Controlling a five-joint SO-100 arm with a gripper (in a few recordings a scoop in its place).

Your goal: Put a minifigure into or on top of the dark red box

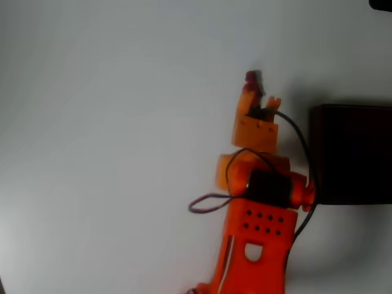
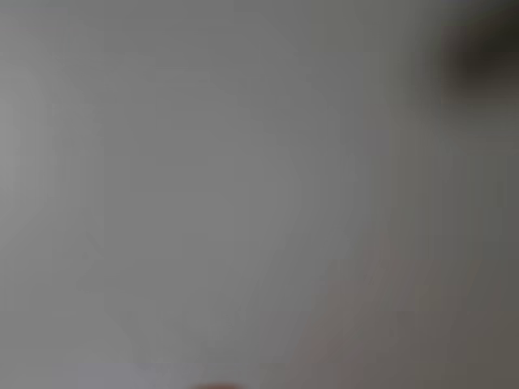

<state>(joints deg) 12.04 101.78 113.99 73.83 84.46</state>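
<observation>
Minifigure: I see tiny dark red blob in overhead view, at tip of orange finger, too small and blurred for me to judge pose or whether it is on the white surface.

Dark red box: large, rectangular, near-black interior, thin maroon walls, at right edge, partly cut off. Well apart from minifigure.

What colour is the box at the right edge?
Very dark red, nearly black; the box shows best in the overhead view.

The wrist view is heavily blurred: a plain pale grey tabletop, with an unidentifiable dark smudge at its upper right corner.
</observation>
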